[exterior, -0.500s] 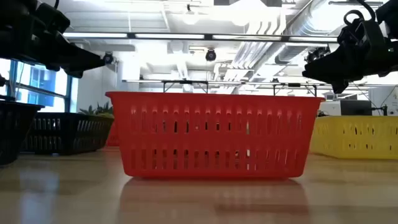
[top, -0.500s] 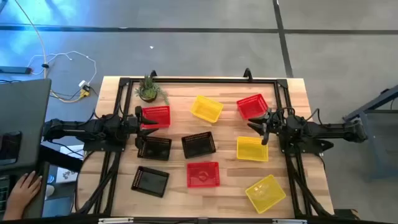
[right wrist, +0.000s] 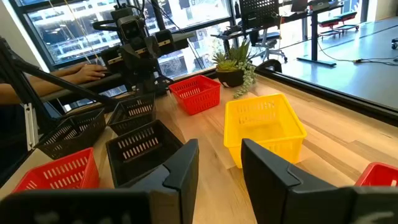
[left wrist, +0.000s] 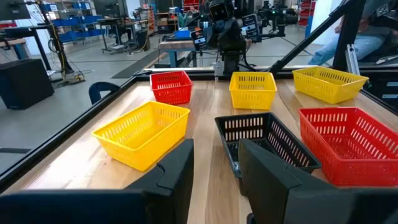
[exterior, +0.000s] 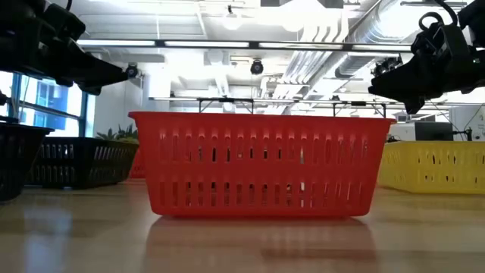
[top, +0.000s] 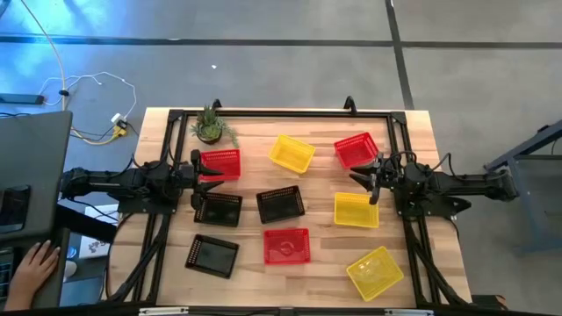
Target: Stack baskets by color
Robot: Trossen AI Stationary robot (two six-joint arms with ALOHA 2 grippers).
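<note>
— Red, yellow and black baskets lie singly on the wooden table (top: 443, 254), none nested in another. Where are the red ones?

— One red basket (top: 220, 164) sits just ahead of the left claw (top: 204, 172), a second (top: 356, 149) near the far right corner by the right claw (top: 364, 182), and a third (top: 287, 246) toward the near edge in the middle.

— And the yellow?

— One yellow basket (top: 291, 153) is tilted at the far middle, another (top: 356, 210) lies just beside the right claw, and the last (top: 376, 271) sits at the near right.

— The black ones?

— One black basket (top: 218, 209) is beside the left claw, one (top: 281, 204) in the table's centre, one (top: 212, 255) at the near left.

— Are the claws grasping anything?

— No. Each wrist view shows two dark fingers parted with bare table between them; both claws are released and hang above the table.

— Anything else?

— A small potted plant (top: 210, 126) at the far left, and a person's hand (top: 31, 266) off the table's left side.
</note>
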